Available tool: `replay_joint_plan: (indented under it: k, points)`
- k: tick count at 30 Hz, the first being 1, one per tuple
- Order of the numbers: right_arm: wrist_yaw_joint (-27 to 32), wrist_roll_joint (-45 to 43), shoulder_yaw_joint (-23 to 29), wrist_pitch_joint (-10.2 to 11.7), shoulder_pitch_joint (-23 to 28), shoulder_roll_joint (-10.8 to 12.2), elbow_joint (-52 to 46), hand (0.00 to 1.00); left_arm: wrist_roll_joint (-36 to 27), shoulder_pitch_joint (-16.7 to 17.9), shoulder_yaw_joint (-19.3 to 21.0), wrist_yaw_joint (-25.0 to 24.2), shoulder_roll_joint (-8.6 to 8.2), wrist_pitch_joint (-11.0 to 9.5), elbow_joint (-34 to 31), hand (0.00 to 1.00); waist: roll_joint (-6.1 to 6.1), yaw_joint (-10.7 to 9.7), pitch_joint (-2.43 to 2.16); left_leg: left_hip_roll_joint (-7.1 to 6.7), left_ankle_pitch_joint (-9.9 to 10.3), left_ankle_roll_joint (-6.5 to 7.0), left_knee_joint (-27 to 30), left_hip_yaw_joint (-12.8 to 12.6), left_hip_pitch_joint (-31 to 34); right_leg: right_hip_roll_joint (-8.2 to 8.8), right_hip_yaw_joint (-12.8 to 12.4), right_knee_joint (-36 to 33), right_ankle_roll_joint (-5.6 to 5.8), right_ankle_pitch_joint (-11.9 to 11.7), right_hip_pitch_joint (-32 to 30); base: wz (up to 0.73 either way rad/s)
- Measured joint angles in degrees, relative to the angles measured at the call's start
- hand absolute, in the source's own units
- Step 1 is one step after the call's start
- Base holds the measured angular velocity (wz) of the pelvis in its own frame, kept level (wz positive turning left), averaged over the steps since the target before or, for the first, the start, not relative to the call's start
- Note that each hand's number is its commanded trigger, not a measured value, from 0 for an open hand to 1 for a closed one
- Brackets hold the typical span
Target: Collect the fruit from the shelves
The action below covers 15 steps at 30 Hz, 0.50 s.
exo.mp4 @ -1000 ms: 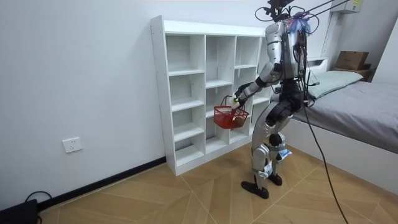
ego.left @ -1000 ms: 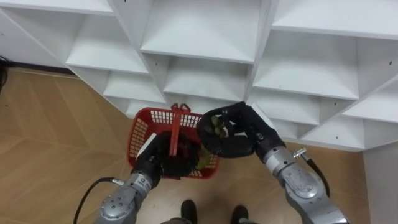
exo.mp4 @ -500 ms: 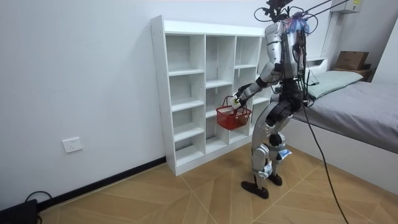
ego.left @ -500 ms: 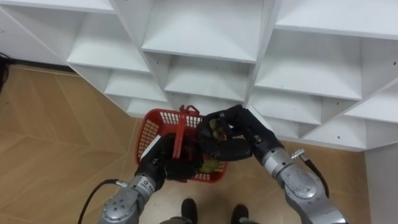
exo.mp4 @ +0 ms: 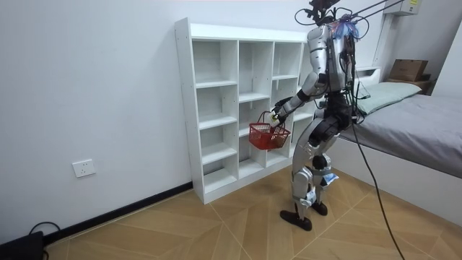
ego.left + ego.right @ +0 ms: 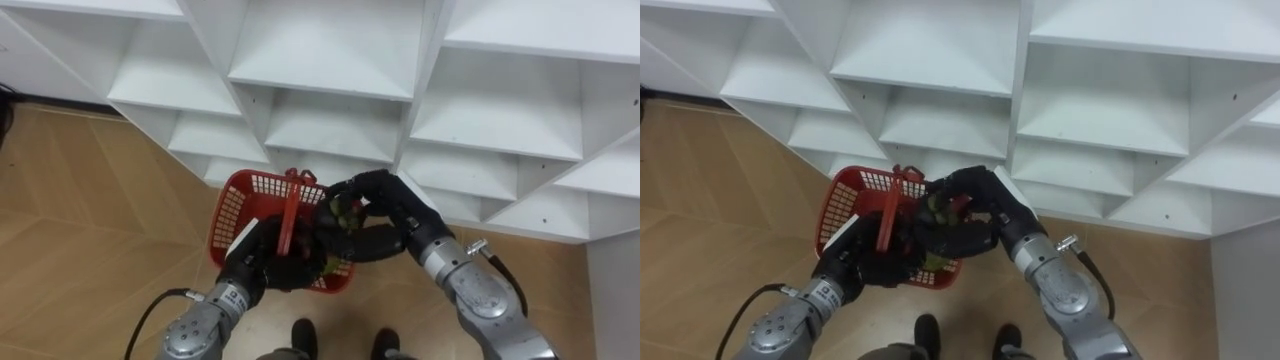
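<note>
1 red basket [image 6: 245, 195]: hanging just in front of the white closet [image 6: 330, 60], with the robot standing before it. Left hand [image 6: 262, 265]: curling its fingers round the basket's handle [image 6: 288, 215] and carrying it. Right hand [image 6: 378, 238]: gripping a greenish fruit [image 6: 347, 210], holding it over the basket's right rim.

A tall white closet [image 5: 183, 108] of open cubbies stands against a plain white wall [image 5: 86, 87]. The floor [image 5: 216, 224] is herringbone wood, edged by a dark baseboard [image 5: 130, 209]. A wall socket [image 5: 84, 168] sits low on the wall. At the room view's right there is a grey-covered bed [image 5: 419, 137], with a cardboard box [image 5: 408, 69] behind it.
</note>
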State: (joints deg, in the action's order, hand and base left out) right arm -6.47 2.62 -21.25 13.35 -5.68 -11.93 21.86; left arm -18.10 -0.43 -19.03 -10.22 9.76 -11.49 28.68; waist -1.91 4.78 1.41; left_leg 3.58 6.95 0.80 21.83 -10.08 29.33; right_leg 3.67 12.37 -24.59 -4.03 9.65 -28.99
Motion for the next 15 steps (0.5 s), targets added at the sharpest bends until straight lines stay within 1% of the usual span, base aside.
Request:
replay_joint_plan:
  k: [2, 15]
  points:
    - [0.0, -0.1, 0.0, -0.3, 0.0, 0.0, 0.0, 0.00, 0.0, 0.0, 0.0, 0.0, 0.00, 0.0, 0.0, 1.00, 0.00, 0.0, 0.00, 0.00, 0.0, 0.01, 0.0, 0.0, 0.0, 0.01, 0.0, 0.0, 0.00, 0.0, 0.0, 0.00]
    - [0.0, -0.7, 0.0, -0.3, 0.0, -0.2, 0.0, 0.00, 0.0, 0.2, 0.0, -0.1, -0.01, 0.0, 0.0, 1.00, 0.00, -0.1, 0.00, 0.01, 0.0, 0.01, 0.0, 0.0, 0.0, 0.02, 0.1, 0.0, 0.00, 0.0, 0.0, 0.00]
